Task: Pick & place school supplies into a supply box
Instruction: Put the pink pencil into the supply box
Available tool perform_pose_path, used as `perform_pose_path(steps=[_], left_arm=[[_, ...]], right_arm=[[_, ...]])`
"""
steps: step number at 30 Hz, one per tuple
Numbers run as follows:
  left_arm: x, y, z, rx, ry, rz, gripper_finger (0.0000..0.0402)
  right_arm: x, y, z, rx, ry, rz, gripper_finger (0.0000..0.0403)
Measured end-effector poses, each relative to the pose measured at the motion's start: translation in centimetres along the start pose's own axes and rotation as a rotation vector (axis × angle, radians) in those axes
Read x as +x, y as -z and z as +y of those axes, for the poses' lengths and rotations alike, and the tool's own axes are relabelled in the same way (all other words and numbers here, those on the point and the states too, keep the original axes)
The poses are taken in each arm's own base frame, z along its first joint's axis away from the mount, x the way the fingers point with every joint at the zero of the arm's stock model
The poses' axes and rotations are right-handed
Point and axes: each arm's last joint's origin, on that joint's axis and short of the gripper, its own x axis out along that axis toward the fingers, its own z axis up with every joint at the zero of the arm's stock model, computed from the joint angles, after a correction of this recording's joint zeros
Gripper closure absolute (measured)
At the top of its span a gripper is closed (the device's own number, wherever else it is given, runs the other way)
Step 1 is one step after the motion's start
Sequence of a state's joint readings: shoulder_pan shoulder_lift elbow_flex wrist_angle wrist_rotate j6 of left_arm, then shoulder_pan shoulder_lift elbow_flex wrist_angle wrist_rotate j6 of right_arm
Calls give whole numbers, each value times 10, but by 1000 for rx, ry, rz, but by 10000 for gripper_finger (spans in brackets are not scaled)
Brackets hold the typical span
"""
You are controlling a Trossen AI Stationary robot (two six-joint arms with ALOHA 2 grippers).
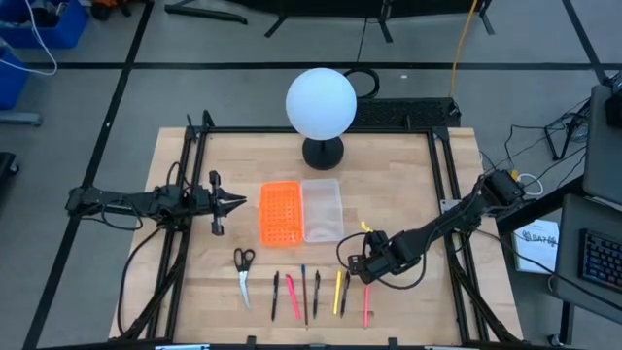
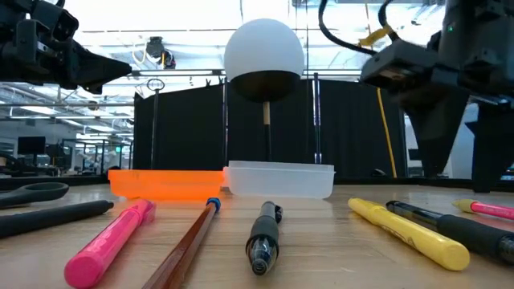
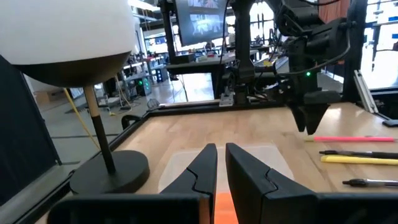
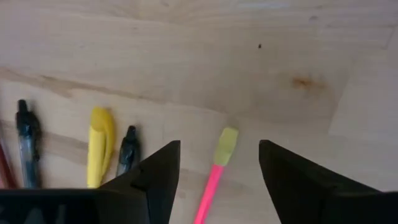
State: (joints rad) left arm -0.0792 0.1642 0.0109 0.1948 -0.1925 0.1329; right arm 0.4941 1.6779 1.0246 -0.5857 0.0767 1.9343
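Observation:
The supplies lie in a row near the table's near edge: black-handled scissors, then several pens, among them a pink-red one, a yellow one and, at the right end, a pink pen with a yellow-green cap. The clear supply box rests flat at mid-table beside an orange perforated piece. My right gripper hovers open over the capped pink pen, one finger on either side, touching nothing. My left gripper is shut, held above the table left of the orange piece.
A lamp with a white globe stands on a black base just beyond the supply box. Black frame rails run along the table's left and right sides. Bare wood lies right of the box.

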Motion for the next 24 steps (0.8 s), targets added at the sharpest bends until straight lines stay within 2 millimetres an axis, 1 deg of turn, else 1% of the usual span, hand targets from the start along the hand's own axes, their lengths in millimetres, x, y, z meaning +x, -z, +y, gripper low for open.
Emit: perform_pose_path(steps=[3,7,10,13,24], left_arm=[[0,0,0,0,0,0,357],[0,0,0,1,0,0,357],[0,0,0,-3,0,-1,357],[0,-1,0,-5,-1,-7,357],[0,-1,0,-9,-2,-10,357]], right_arm=[[3,2,-5,11,5,2,201],[9,0,-13,12,25,-4,206],[15,-1,-15,9,3,5,206],[17,-1,-17,7,-2,5,206],[17,2,-15,17,-7,26,207]])
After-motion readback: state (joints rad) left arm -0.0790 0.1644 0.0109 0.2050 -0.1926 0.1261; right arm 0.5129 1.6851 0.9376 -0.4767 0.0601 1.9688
